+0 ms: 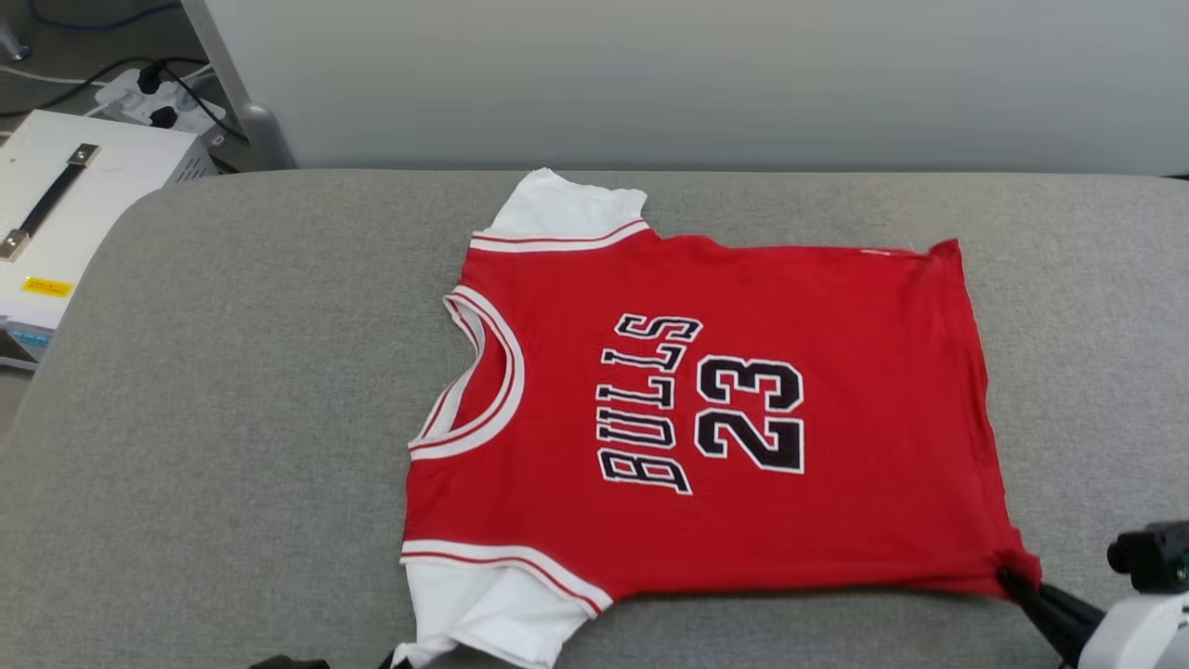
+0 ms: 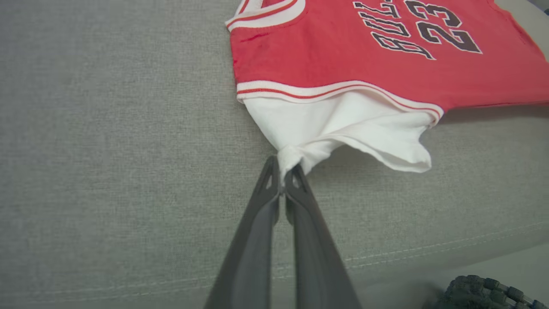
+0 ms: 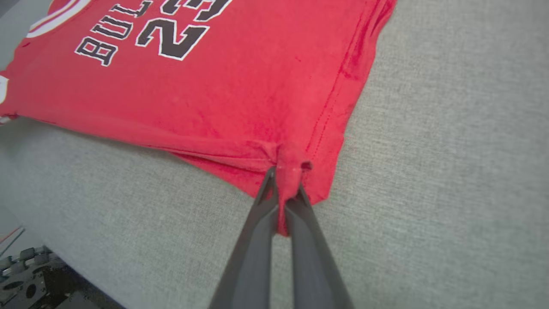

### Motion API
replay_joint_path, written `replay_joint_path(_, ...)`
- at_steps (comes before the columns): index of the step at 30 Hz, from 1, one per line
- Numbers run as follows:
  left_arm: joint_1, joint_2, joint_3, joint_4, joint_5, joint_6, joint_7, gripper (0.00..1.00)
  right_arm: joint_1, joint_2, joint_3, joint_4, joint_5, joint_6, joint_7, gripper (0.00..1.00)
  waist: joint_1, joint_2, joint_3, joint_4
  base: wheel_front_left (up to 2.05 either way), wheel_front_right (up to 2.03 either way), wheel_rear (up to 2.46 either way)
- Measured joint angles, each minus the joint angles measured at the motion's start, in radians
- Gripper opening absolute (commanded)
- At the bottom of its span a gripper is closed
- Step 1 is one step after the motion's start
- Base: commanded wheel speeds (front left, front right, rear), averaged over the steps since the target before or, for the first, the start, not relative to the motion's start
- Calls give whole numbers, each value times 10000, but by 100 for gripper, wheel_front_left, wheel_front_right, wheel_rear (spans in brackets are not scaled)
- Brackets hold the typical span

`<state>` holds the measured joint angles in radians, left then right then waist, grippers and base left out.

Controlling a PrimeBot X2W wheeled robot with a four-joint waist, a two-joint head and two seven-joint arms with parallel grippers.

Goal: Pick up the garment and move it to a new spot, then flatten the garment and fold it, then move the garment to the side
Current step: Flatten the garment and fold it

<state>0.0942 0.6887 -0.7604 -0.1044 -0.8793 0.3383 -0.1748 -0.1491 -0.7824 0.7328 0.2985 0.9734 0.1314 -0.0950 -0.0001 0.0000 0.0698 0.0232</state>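
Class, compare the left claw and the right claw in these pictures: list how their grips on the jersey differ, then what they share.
The left claw pinches the bunched edge of a white sleeve; the right claw pinches a red hem corner. The left claw works at the collar end of the garment, the right claw at its bottom end. Shared: both are shut on cloth along its near edge.

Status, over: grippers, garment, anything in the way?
Left gripper shut on white sleeve; right gripper shut on hem corner; garment flat, print up, on grey cushion; white box off-cushion, not touching.
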Motion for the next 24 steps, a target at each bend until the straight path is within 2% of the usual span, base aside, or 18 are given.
replay_joint_path(5, 364, -100, -192, 109, -209, -48, -8, 0, 1477, 144, -1053, -533, -167, 2, 424, 0, 0, 0, -84, 112, 0, 0, 0)
replay_joint_path(10, 151, -184, -65, 407, -73, -242, -284, 0, 1812, 550, -2104, -1089, -566, 0, 1055, 0, 0, 0, 104, 76, 0, 0, 0)
replay_joint_path(15, -1445, -75, 27, 836, 552, -769, -132, 0, 1690, 1005, -3106, -1699, -748, 0, 1795, 0, 0, 0, 357, 0, 0, 0, 0)
replay_joint_path(19, -2951, -4, 92, 1116, 1085, -1168, 222, 0, 1258, 1185, -3787, -2127, -897, 0, 2357, 0, 0, 0, 622, -82, 0, 0, 0)
replay_joint_path(24, -4685, -40, 144, 1735, 1411, -1866, 637, 0, 612, 1333, -4318, -2418, -980, 0, 3093, 0, 0, 0, 1059, -206, 0, 0, 0)
